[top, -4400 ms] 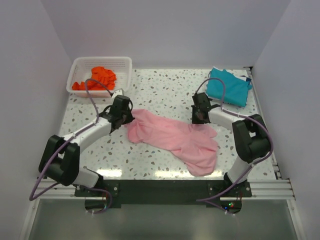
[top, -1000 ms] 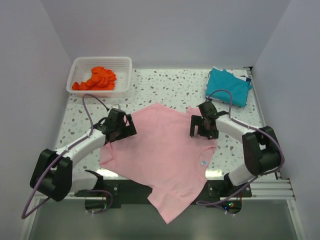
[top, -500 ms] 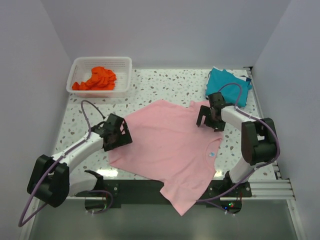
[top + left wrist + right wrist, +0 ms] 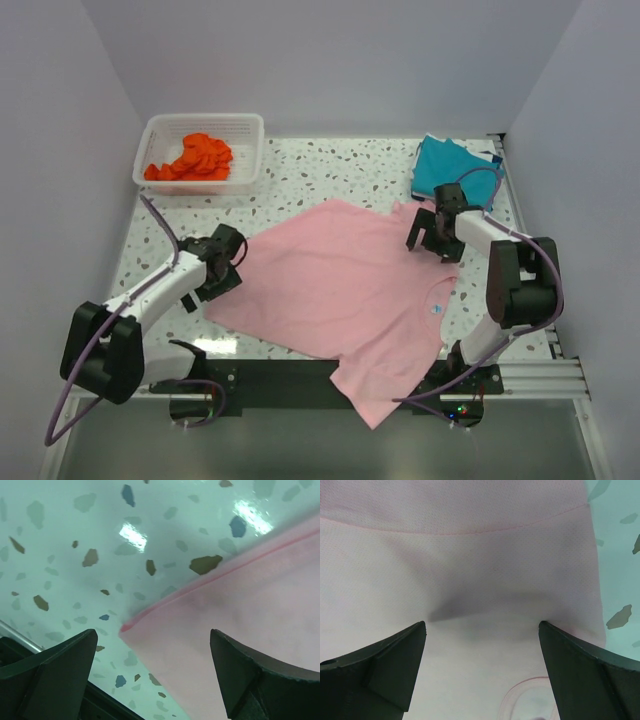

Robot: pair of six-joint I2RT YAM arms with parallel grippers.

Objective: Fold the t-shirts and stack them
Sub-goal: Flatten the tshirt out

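Looking down from overhead on a light pink t-shirt [image 4: 340, 290], lying spread open and nearly flat across the middle of a speckled counter [image 4: 330, 175]. Sitting at a slant, with its near end hanging over the counter's front edge and across the dark rail [image 4: 260, 378]. Showing a small blue label [image 4: 436, 308] at the neck, toward the right side. Also taking in a teal blue t-shirt [image 4: 455, 172], lying folded at the far right corner, and an orange-red t-shirt [image 4: 195, 157], bunching up inside a white mesh basket [image 4: 160, 130] at the far left corner.

Placing the left claw [image 4: 228, 265] at the pink shirt's left edge and the right claw [image 4: 435, 232] over its far right edge, near the teal shirt.

Getting closer detail from the wrist cameras. On the left wrist: dark fingers [image 4: 55, 675] standing wide apart and gripping nothing, framing a hemmed corner of the pink cloth lying flat on the counter, the hem running up toward the right. On the right wrist: fingers [image 4: 375, 665] likewise gaping wide and holding nothing, hanging over pink cloth filling almost the whole view. Showing there a stitched seam crossing the top, a soft shadowed crease between the fingers, a curve of neckline at the bottom, and a strip of counter along the right.

Finding the basket and the other two shirts only in the overhead view.
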